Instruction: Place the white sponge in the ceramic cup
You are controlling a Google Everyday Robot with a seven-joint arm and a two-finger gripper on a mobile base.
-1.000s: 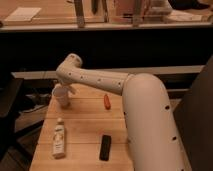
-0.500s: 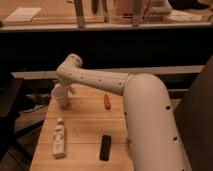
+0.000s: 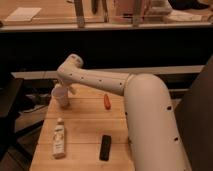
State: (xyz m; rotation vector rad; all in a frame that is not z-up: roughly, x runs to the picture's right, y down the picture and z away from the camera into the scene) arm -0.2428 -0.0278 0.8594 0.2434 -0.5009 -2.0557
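Note:
The ceramic cup (image 3: 60, 96) is a small plain white cup standing upright near the far left corner of the wooden table (image 3: 85, 130). My gripper (image 3: 69, 90) is at the end of the white arm (image 3: 100, 80), right over and beside the cup's rim on its right side, mostly hidden by the wrist. The white sponge is not in view; I cannot tell whether it is in the gripper or in the cup.
A long white labelled bottle (image 3: 59, 138) lies at the front left of the table. A black oblong object (image 3: 105, 147) lies at the front middle. A small orange object (image 3: 106, 101) lies right of the cup. A dark chair back (image 3: 197, 115) stands at right.

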